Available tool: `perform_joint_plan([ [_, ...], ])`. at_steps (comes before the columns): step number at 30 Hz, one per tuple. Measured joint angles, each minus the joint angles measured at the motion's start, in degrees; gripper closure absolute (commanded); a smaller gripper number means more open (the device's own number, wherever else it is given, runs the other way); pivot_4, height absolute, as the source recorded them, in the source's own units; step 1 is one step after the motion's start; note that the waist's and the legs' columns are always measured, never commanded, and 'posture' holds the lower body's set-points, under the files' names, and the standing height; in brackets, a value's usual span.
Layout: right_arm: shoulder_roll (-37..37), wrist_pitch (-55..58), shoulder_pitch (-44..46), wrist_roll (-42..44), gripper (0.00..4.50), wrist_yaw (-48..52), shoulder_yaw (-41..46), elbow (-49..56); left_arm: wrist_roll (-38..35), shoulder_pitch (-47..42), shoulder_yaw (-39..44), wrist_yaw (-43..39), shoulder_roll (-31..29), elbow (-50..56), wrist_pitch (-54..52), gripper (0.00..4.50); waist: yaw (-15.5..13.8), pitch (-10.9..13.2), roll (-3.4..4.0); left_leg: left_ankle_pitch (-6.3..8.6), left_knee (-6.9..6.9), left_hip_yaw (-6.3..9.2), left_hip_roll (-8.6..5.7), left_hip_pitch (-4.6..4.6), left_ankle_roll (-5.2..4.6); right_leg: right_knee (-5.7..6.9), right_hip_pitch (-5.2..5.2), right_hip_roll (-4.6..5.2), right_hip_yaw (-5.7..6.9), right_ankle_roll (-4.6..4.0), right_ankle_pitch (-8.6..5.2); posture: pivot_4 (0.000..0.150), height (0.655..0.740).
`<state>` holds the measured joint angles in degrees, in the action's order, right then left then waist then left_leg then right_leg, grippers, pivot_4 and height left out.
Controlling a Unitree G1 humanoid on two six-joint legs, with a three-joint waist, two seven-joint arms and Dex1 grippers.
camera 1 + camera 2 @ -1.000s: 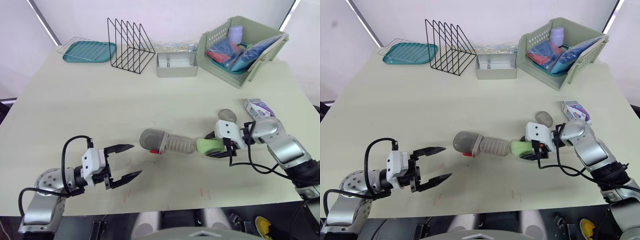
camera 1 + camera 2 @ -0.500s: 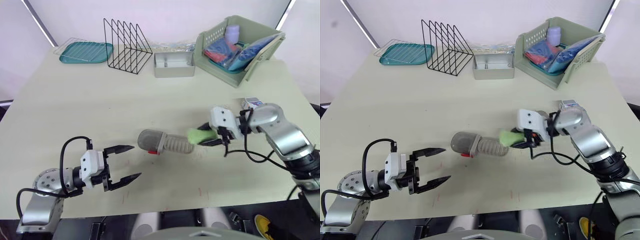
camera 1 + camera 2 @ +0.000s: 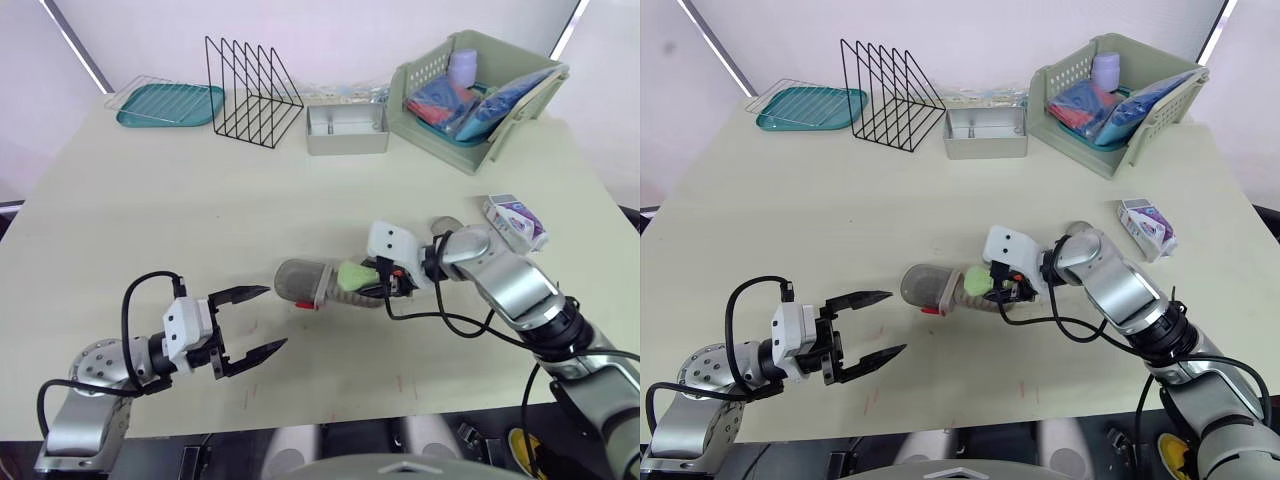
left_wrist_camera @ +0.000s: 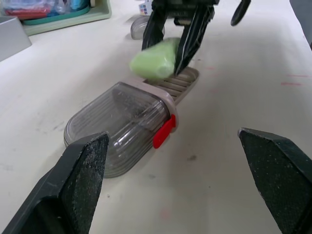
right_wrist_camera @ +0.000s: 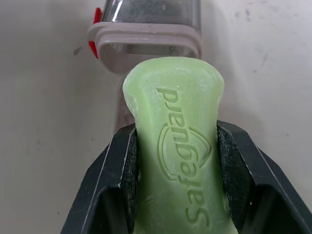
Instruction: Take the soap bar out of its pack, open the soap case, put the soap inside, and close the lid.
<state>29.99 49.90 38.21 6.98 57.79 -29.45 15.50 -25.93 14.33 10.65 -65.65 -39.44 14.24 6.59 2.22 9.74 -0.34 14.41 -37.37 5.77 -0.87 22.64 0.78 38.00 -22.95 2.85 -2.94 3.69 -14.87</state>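
Jaws of the right gripper (image 3: 372, 283) clamp the green soap bar (image 3: 351, 274) above the open soap case (image 3: 303, 281); the left gripper (image 3: 272, 318) stands wide apart. In the left wrist view the bar hangs tilted over the ribbed tray (image 4: 183, 83), so on release it may roll off. In the right wrist view the lid (image 5: 146, 43) lies close ahead and could snag it.

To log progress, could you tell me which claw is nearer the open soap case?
Right. The right claw holds the soap over the open soap case; the left claw hangs open, apart.
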Motion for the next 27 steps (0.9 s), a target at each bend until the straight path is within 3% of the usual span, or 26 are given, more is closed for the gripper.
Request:
perform_joint_plan([
  [4,0.00,0.92,0.39,0.23,2.85,-0.63,-0.52,0.14,0.05,-0.01,0.00,0.46,0.00,0.01,-0.01,0.00,0.03,0.00,0.00,0.00,0.00,0.01,0.00,0.00,0.00,0.00,0.00,0.00,0.01,0.00,0.00,0.150,0.7400],
  [6,0.01,1.26,0.96,0.45,1.77,-0.63,-0.77,0.26,0.22,-0.09,-0.01,0.66,0.00,0.01,-0.01,0.00,0.06,0.00,0.00,0.00,0.01,0.01,0.00,0.00,0.00,0.00,0.00,-0.01,0.01,0.00,0.00,0.150,0.7400],
  [7,0.00,1.44,1.32,0.86,0.77,-0.61,-0.78,0.42,0.47,-0.18,-0.03,0.86,0.00,0.00,-0.01,0.00,0.06,0.00,0.00,0.00,0.01,0.01,0.00,0.00,0.00,-0.01,0.00,-0.01,0.01,0.00,0.00,0.150,0.7400],
  [8,0.00,1.45,1.38,0.93,0.69,-0.61,-0.78,0.44,0.52,-0.19,-0.04,0.89,0.00,0.00,0.00,0.00,0.06,0.00,0.00,0.00,0.01,0.01,0.00,0.00,0.00,-0.01,0.00,-0.01,0.01,0.00,0.00,0.150,0.7400],
  [10,0.07,1.47,1.44,1.25,0.04,-0.57,-0.80,0.47,1.00,-0.26,-0.14,1.00,0.02,0.01,0.00,0.00,0.05,0.00,0.00,0.00,0.01,0.01,0.00,0.00,0.00,-0.01,0.00,-0.01,0.01,0.00,0.00,0.150,0.7400],
  [16,2.25,1.05,1.33,2.84,0.04,0.42,-0.09,1.53,1.51,-0.42,-0.77,1.06,0.06,0.01,0.01,0.00,0.05,0.00,0.00,0.00,0.01,0.01,0.00,0.00,0.00,-0.02,0.00,0.00,0.01,0.00,0.00,0.150,0.7400],
  [19,4.98,-3.44,-1.52,5.56,0.04,2.40,5.38,1.84,1.69,-0.26,-0.86,1.08,0.02,0.04,0.02,0.00,-0.23,0.00,0.00,0.00,0.01,0.02,-0.01,0.02,0.00,-0.05,0.02,0.03,0.03,0.00,0.00,0.150,0.7400],
  [25,5.68,-31.79,-22.68,15.60,0.04,14.34,23.45,-6.32,2.21,-1.95,-1.75,0.46,-1.13,-0.40,-0.06,0.00,-1.04,-0.02,-0.09,0.00,0.04,-0.08,-0.01,-0.01,-0.01,-0.06,0.04,0.00,0.00,0.01,0.00,0.150,0.7400],
  [27,5.26,-38.77,-25.88,17.32,0.04,17.93,26.13,-9.53,2.23,-3.17,-1.96,0.20,-1.60,-0.66,-0.07,0.00,-0.87,-0.01,-0.07,0.00,0.03,-0.18,-0.01,-0.08,-0.01,-0.04,0.04,-0.07,-0.08,0.01,0.00,0.150,0.7400],
])
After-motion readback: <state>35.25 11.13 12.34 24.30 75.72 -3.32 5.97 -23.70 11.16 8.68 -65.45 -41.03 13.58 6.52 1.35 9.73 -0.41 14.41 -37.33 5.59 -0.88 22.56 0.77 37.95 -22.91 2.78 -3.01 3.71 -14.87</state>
